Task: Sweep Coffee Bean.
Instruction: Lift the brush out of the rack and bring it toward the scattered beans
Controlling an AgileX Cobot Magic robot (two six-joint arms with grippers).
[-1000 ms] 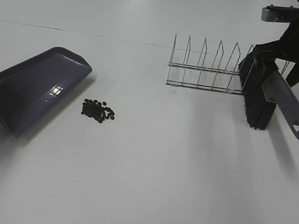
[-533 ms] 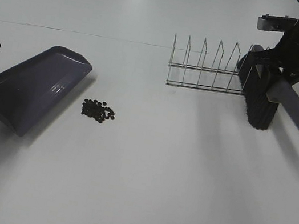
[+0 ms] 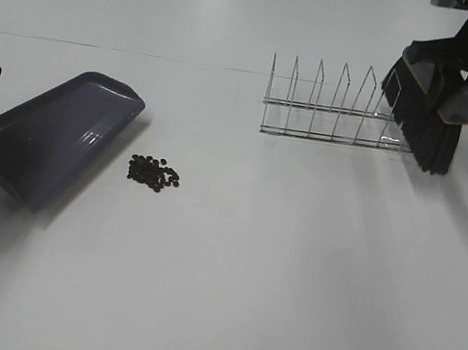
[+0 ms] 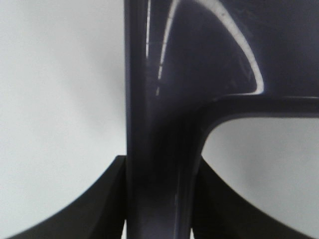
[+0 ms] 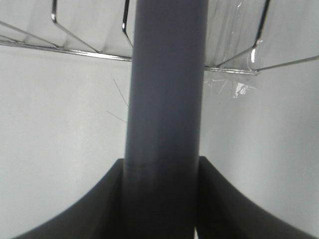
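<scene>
Two end effectors, both clamped. On the left, the left end effector [image 4: 159, 199] grips the dustpan [image 3: 50, 138] handle; the coffee bean [image 3: 153, 174] cluster lies on the bench [image 3: 286, 293] just right of the pan. Further right, the right end effector [image 5: 162, 199] grips the brush [image 3: 424, 127], held above the right end of the wire rack [image 3: 328, 105]. Risk, I judge: bristles snag the wires, or a fast stroke scatters beans. Bench is plain white; room unseen.

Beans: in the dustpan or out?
Out. The beans lie clustered on the table, just clear of the dustpan lip; none visible on it.
</scene>
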